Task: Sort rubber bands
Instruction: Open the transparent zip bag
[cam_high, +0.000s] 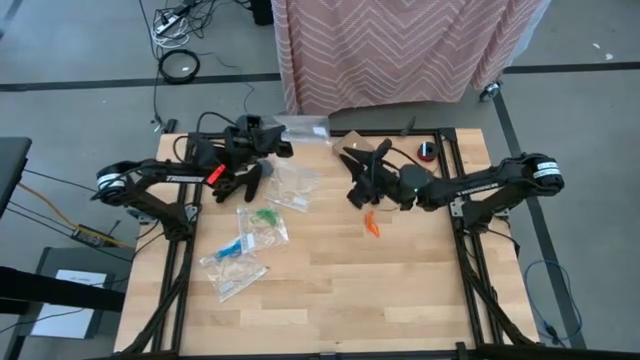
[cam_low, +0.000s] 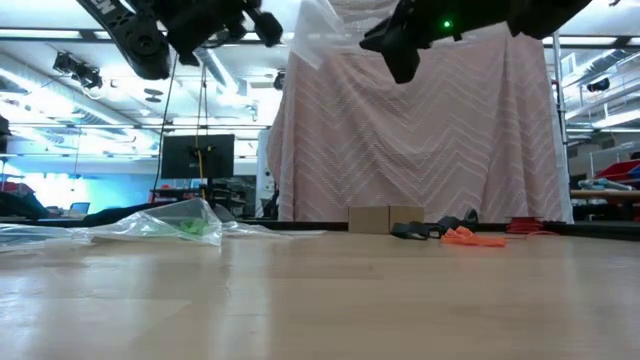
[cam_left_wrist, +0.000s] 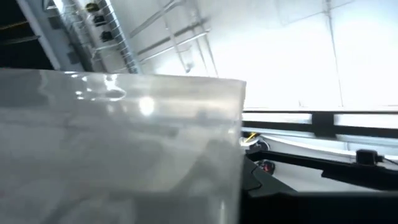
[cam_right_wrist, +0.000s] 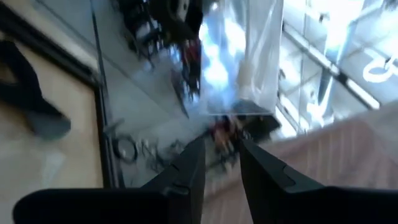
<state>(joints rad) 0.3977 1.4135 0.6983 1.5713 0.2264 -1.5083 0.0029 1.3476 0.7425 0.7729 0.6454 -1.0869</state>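
Note:
My left gripper (cam_high: 272, 138) is raised over the table's far left and shut on a clear zip bag (cam_high: 305, 127), which fills the left wrist view (cam_left_wrist: 124, 149). My right gripper (cam_high: 356, 166) hovers near the far middle with its fingers (cam_right_wrist: 189, 168) a narrow gap apart. They point toward that bag (cam_right_wrist: 239, 62), and I see nothing between them. Orange rubber bands (cam_high: 372, 225) lie loose on the wood (cam_low: 470, 237). Green bands (cam_high: 265, 216) and blue bands (cam_high: 232, 248) sit inside clear bags lying flat on the left. My left gripper holds the clear zip bag lifted clear of the table, high in the low view (cam_low: 318, 30). The bag itself hides the fingers in the wrist view, so I cannot tell which part they are on. Its free side edge (cam_left_wrist: 240, 130) sticks out beyond the gripper.
Another clear bag (cam_high: 290, 185) lies between the arms. A small cardboard box (cam_high: 352, 142) and a red and black roll (cam_high: 428, 150) stand at the far edge. A pink patterned cloth (cam_low: 420, 130) hangs beyond it. Bare wood (cam_high: 350, 290) spreads toward the near edge.

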